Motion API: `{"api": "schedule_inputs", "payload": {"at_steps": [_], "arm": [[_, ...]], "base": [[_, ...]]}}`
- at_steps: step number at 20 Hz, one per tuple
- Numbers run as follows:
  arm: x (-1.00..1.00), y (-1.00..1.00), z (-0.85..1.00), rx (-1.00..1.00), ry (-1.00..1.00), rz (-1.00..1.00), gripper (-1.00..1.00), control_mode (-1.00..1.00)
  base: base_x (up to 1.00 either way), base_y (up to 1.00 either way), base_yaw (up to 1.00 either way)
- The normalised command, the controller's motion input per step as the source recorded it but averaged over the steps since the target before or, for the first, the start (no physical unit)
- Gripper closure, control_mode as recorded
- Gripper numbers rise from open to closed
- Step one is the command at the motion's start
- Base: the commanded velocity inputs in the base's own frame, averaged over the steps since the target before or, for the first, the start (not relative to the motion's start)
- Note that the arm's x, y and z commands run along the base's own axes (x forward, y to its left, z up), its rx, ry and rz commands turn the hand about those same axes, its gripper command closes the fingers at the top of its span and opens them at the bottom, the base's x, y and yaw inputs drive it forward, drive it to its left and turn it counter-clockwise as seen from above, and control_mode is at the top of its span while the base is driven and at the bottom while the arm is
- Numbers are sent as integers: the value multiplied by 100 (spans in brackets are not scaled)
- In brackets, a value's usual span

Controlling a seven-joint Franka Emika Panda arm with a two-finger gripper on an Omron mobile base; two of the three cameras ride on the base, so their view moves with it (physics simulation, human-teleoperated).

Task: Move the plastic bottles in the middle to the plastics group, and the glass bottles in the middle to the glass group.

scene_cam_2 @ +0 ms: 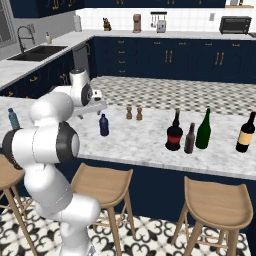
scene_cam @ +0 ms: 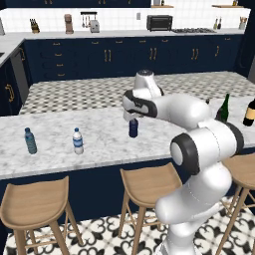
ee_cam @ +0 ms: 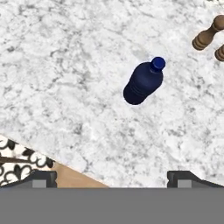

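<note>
Two water bottles are standing at the worktop's left, a lone plastic bottle mid-worktop, two shakers behind it, four glass bottles sitting at the right.

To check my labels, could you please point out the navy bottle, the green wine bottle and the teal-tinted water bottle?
navy bottle point(ee_cam: 143, 83), hand view, on its body.
green wine bottle point(scene_cam_2: 203, 134), right base view, on its body.
teal-tinted water bottle point(scene_cam: 31, 142), left base view, mid-body.

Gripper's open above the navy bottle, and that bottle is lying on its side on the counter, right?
Not quite. The navy bottle stands upright on the counter, as the right base view shows. The rest holds: the open gripper hangs above it.
</note>
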Motion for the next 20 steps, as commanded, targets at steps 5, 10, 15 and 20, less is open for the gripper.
{"api": "schedule_inputs", "payload": {"at_steps": [5,10,15,20], "arm": [[29,-10,-23,6,2,-16,-100,-100],[44,0,-17,4,2,-26,-100,-100],[38,2,-10,0,2,-25,-100,-100],[48,11,-23,1,0,-11,-100,-100]], "base": [[0,0,0],[0,0,0],[0,0,0],[0,0,0]]}}
